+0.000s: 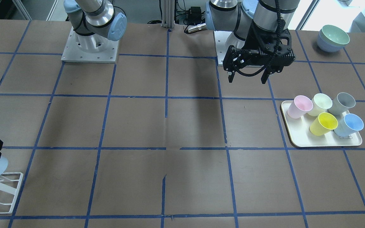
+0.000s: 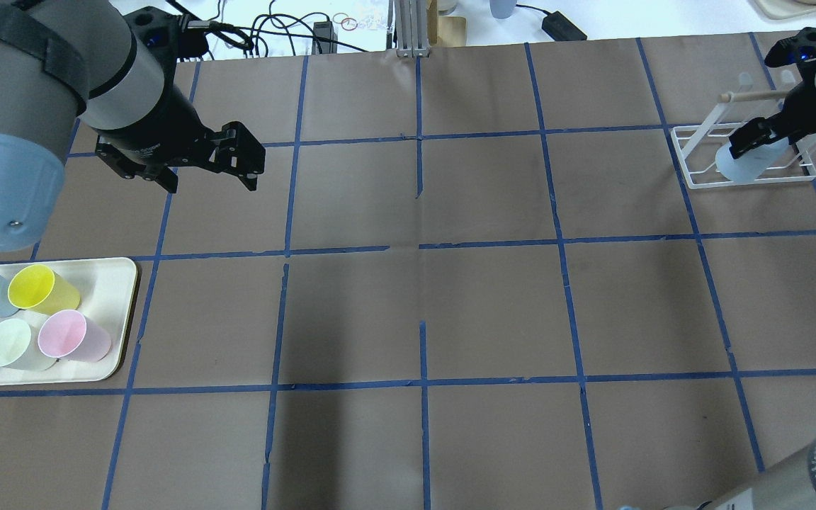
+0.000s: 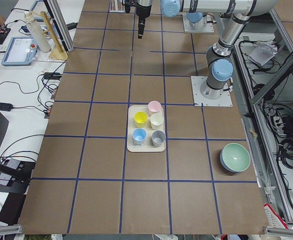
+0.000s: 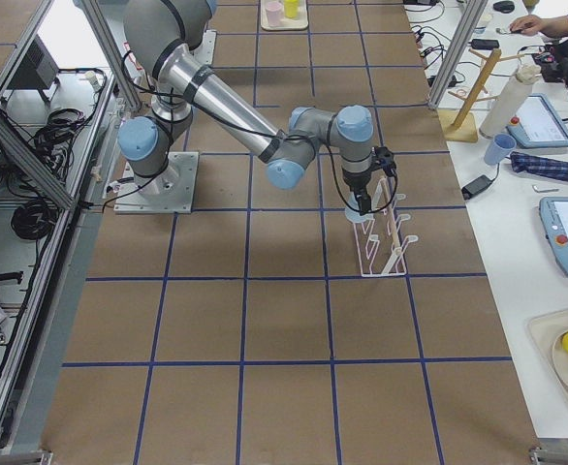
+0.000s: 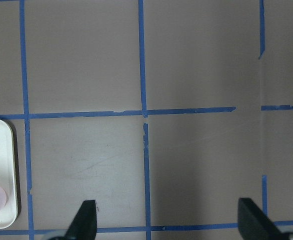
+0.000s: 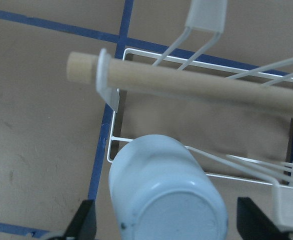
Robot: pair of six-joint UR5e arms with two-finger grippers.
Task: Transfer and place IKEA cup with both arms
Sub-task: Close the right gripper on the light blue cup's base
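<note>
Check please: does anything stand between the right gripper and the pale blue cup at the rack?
Nothing visible does. The pale blue cup sits upside down directly between the fingers of the open right gripper, at the white wire rack; the wooden dowel lies beyond it.

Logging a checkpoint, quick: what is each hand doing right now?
Left hand: open, empty.
Right hand: open, fingers either side of the pale blue cup on the rack, not gripping it.

Cameras: four fixed, two wrist.
Overhead looks forward-down from behind the arms (image 2: pixel 117 78); front faces them; sides sight along the table (image 3: pixel 101 160) from either end. All four catch the tray (image 2: pixel 107 297). Right wrist sits close above the wire rack (image 6: pixel 186 82).
</note>
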